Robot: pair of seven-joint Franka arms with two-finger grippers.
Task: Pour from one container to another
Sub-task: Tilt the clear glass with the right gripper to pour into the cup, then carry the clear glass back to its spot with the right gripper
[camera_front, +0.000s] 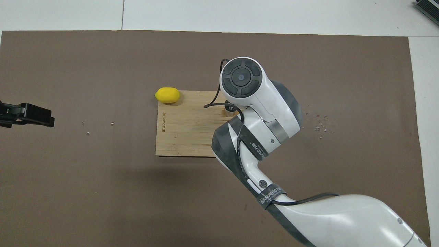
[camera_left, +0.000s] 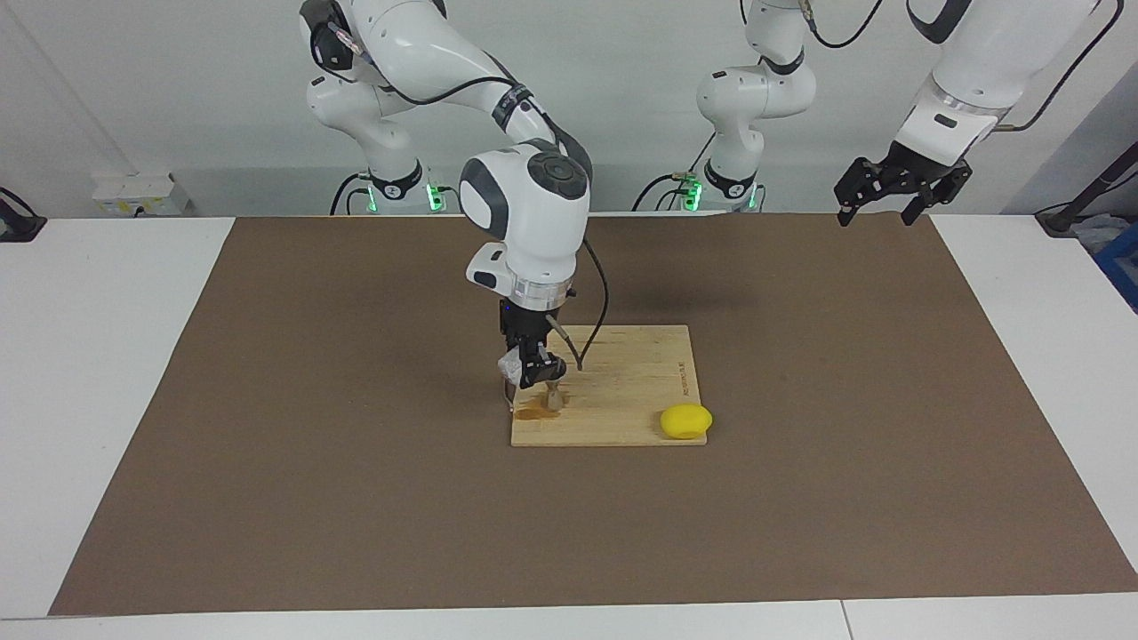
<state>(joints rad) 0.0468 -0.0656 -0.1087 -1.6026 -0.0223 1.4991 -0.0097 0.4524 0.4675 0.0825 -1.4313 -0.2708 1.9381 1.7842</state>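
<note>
- Over the wooden board [camera_left: 622, 382], at its edge toward the right arm's end of the table, hangs the right gripper [camera_left: 526, 378], pointing nearly straight down from a bent wrist.
- Its fingers pinch the glass [camera_left: 509, 366], a small frosty tumbler held tipped rather than upright; the overhead view hides both under the wrist.
- Just beside and below the glass stands the metal jigger [camera_left: 553, 398], upright on the board, its open top close under the gripper.
- A brownish wet patch [camera_left: 532, 412] lies on the board, touching the jigger's foot, so some liquid has missed the cup.
- The relation that matters: the glass sits slightly to the side of the jigger's mouth, toward the right arm's end of the table, not squarely over it. My judgement is that the rim needs to come over the narrow opening before any more tilt.
- At the board's corner farthest from the robots, toward the left arm's end, rests a lemon [camera_left: 685, 420], well apart from the pouring.
- Up by its own end of the brown mat [camera_left: 845, 444] the left gripper [camera_left: 893, 187] waits in the air, fingers spread and holding nothing; the right arm is clearly the nearer one.
</note>
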